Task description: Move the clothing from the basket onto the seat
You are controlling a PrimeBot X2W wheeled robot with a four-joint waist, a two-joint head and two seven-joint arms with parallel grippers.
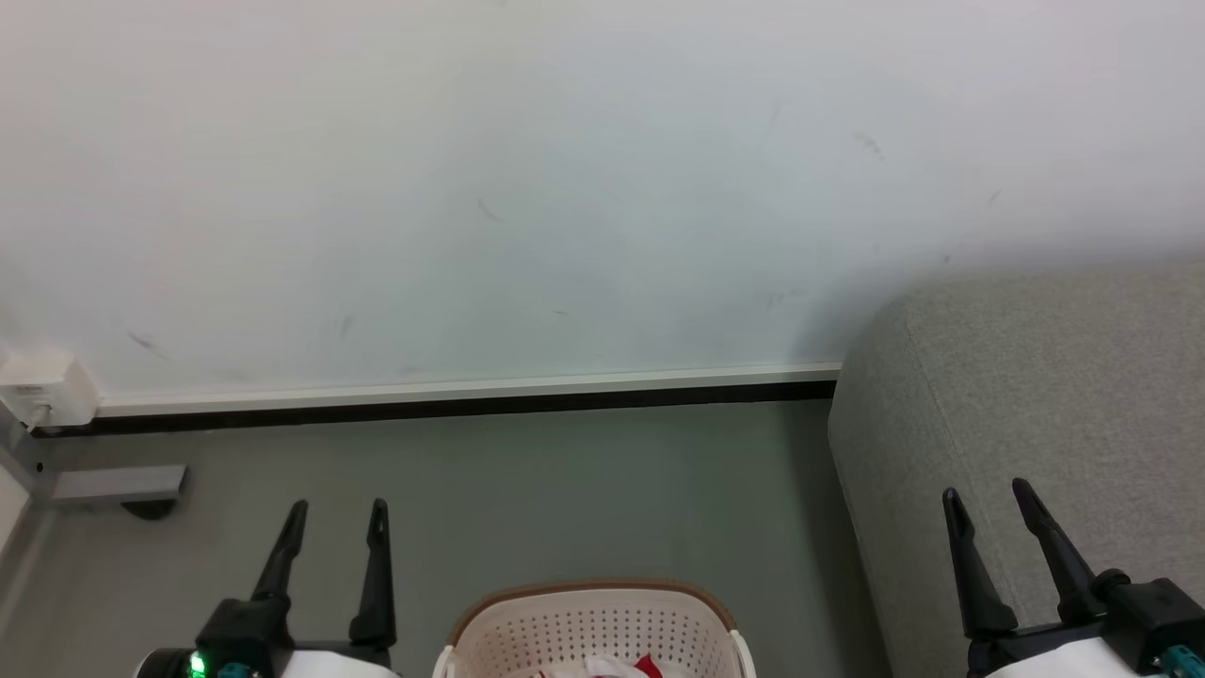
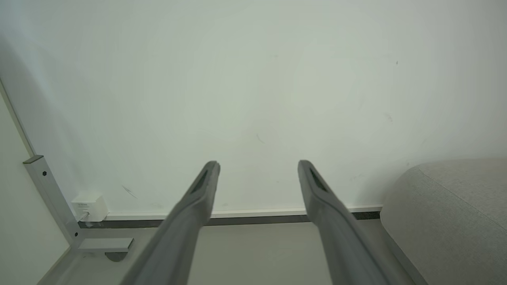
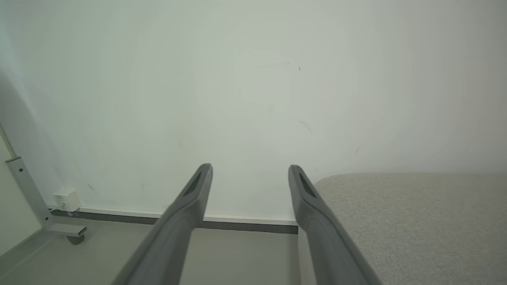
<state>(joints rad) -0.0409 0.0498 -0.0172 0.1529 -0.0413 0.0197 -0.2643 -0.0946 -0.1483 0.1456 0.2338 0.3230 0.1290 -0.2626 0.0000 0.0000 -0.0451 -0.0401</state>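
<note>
The cream-white basket (image 1: 593,621) with a tan-brown rim stands on the floor at the bottom middle of the head view, only its far wall showing. A scrap of red and white clothing (image 1: 629,668) peeks up inside it. The light grey seat (image 1: 1026,414) rises at the right, and appears too in the left wrist view (image 2: 455,213) and the right wrist view (image 3: 412,225). My left gripper (image 1: 337,518) is open to the left of the basket, empty (image 2: 258,166). My right gripper (image 1: 988,499) is open over the seat's near edge, empty (image 3: 250,170).
A white wall (image 1: 527,188) with a dark skirting strip (image 1: 452,405) faces me across the grey floor (image 1: 565,490). At the far left a white wall box (image 1: 42,386) and a grey metal frame foot with a castor (image 1: 122,490) stand by the wall.
</note>
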